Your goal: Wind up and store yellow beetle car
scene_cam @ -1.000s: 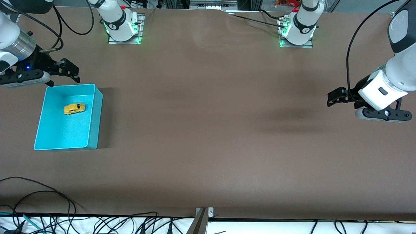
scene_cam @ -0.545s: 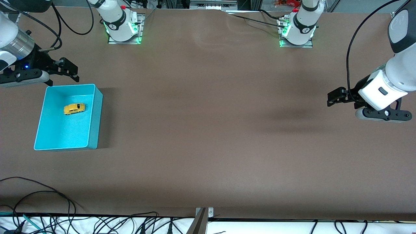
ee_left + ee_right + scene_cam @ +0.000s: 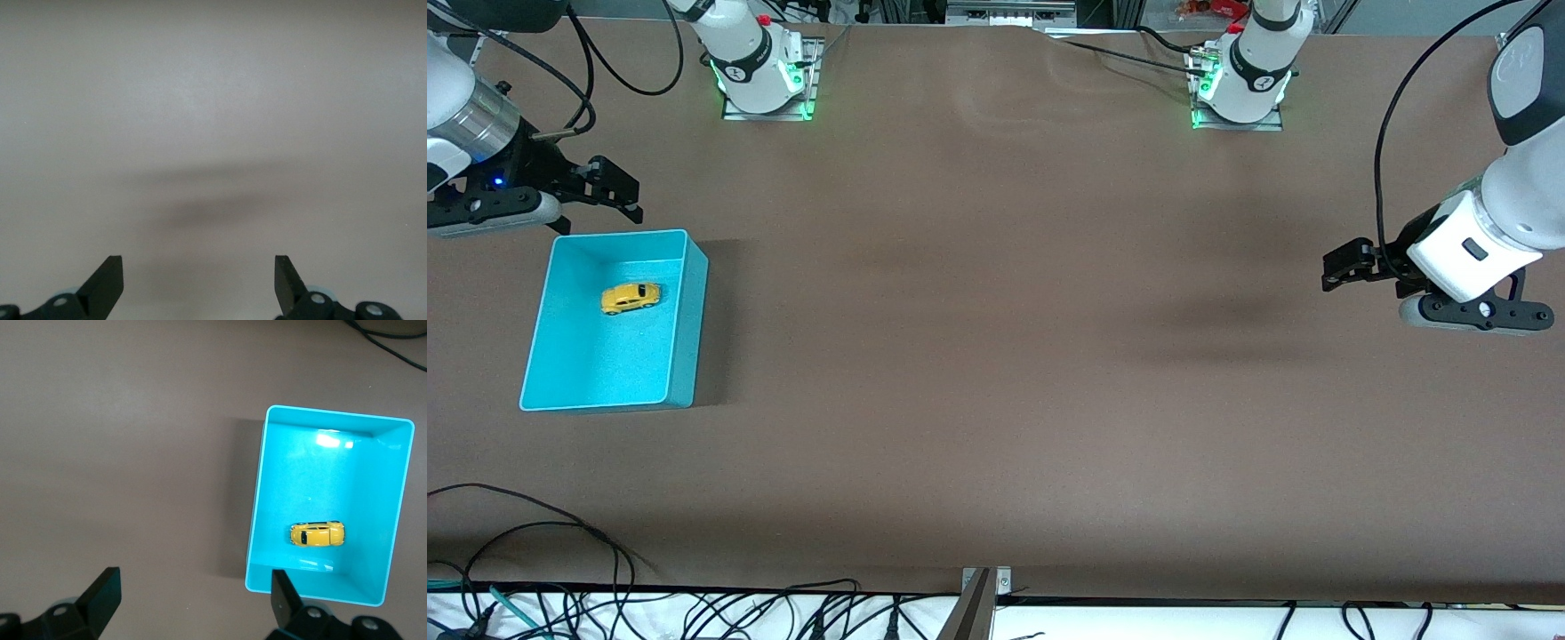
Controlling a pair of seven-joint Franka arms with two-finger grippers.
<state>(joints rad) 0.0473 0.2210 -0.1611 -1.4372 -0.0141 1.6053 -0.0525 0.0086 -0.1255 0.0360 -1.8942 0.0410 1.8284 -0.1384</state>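
- Well, the yellow beetle car (image 3: pixel 631 298) sits on its wheels inside the turquoise bin (image 3: pixel 687 302), in the half of the bin farther from the front camera, at the right arm's end of the table (image 3: pixel 996 356).
- Over on that side, the right gripper (image 3: pixel 609 191) hangs in the air above bare tabletop just past the bin's rim, its wrist pointing almost straight down; fingers spread wide, nothing between them.
- From the right wrist view, the two dark fingertips (image 3: pixel 103 590) frame the scene with the bin and car in plain sight below, no contact with either.
- Across at the other end, the left gripper (image 3: pixel 1343 267) is parked above empty brown surface, forearm sloping down from the elbow, waiting.
- Its fingers (image 3: pixel 107 280) stand fully apart, holding nothing, only a soft shadow on the table beneath.
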